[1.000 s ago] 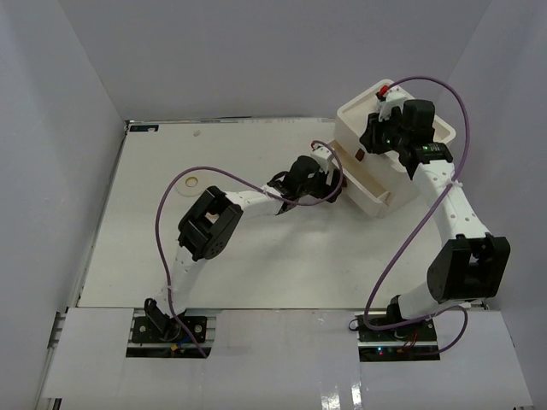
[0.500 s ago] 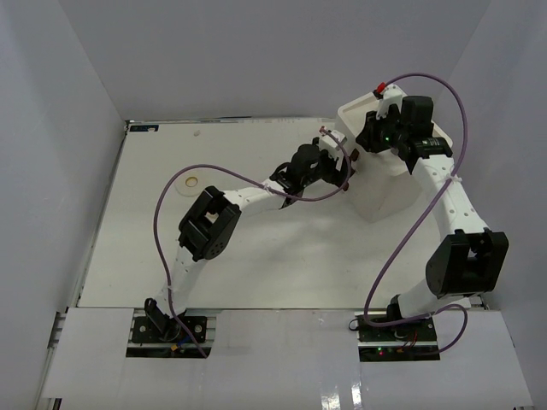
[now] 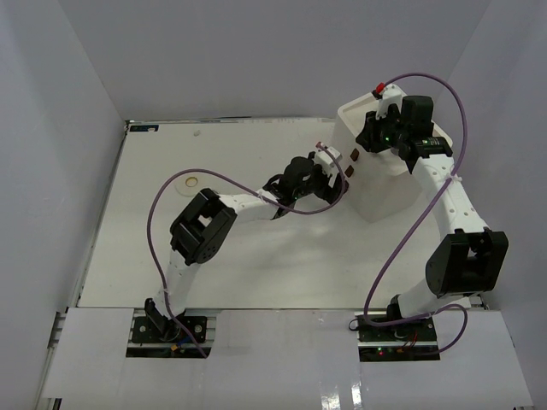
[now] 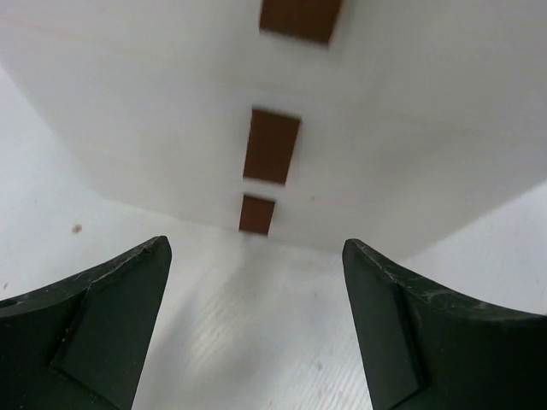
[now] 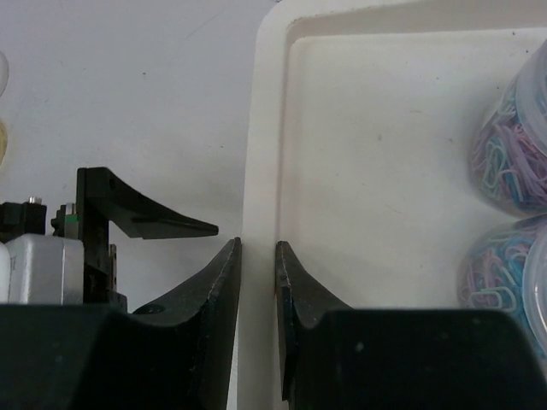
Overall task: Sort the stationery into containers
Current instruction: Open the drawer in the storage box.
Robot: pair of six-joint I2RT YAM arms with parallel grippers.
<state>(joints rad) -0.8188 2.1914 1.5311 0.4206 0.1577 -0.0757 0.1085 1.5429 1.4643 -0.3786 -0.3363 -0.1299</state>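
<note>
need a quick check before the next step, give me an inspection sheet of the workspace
surface: white table, arm bases at its near edge
job's things: white drawer box at the far right, three brown handles, drawers shut; two clear jars of coloured paper clips in its top tray; pale ring on the table, far left
clutter: small round spot and dark object by the far edge, too small to name
claws: left claw open, empty, facing the handles; right claw closed on the tray rim
cables: left cable loops over the table, right cable arches over the box, both purple
surroundings: plain white walls on three sides
</note>
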